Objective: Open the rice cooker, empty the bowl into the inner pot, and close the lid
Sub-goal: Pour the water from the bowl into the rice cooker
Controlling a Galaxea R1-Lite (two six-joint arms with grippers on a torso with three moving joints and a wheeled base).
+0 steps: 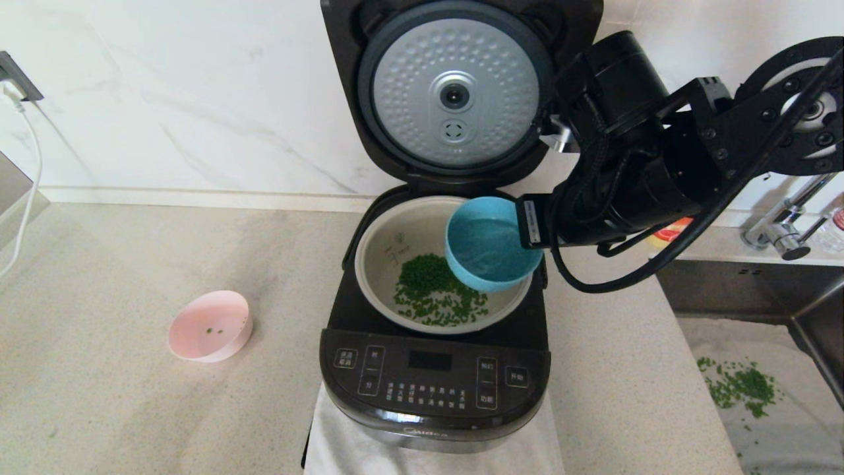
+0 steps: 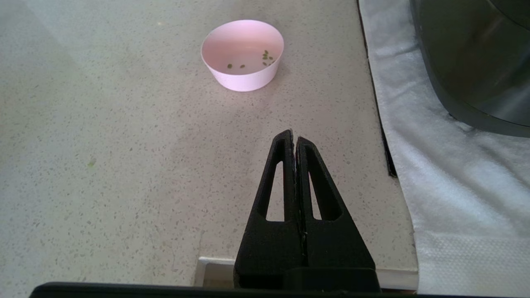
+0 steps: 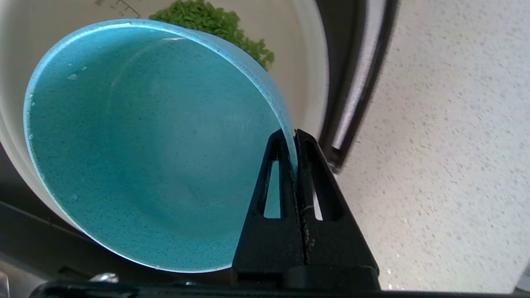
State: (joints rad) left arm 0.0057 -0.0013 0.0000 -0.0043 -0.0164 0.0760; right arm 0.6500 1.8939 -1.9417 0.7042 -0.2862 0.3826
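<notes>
The black rice cooker [image 1: 435,382] stands at the counter's middle with its lid [image 1: 455,92] swung up, the dimpled silver underside facing me. The pale inner pot [image 1: 382,244] holds a heap of green pieces [image 1: 435,293]. A blue bowl [image 1: 491,244] hangs tilted over the pot's right side, clear water inside. My right gripper [image 3: 292,134] is shut on the blue bowl [image 3: 145,145] at its rim, one finger inside and one outside. My left gripper [image 2: 292,136] is shut and empty over the counter, short of a pink bowl [image 2: 242,54]; it does not show in the head view.
The pink bowl [image 1: 210,326], with a few green bits in it, sits on the counter left of the cooker. A white cloth [image 1: 343,442] lies under the cooker. A sink [image 1: 817,330] and tap [image 1: 784,231] are at the right, with spilled green pieces [image 1: 738,386].
</notes>
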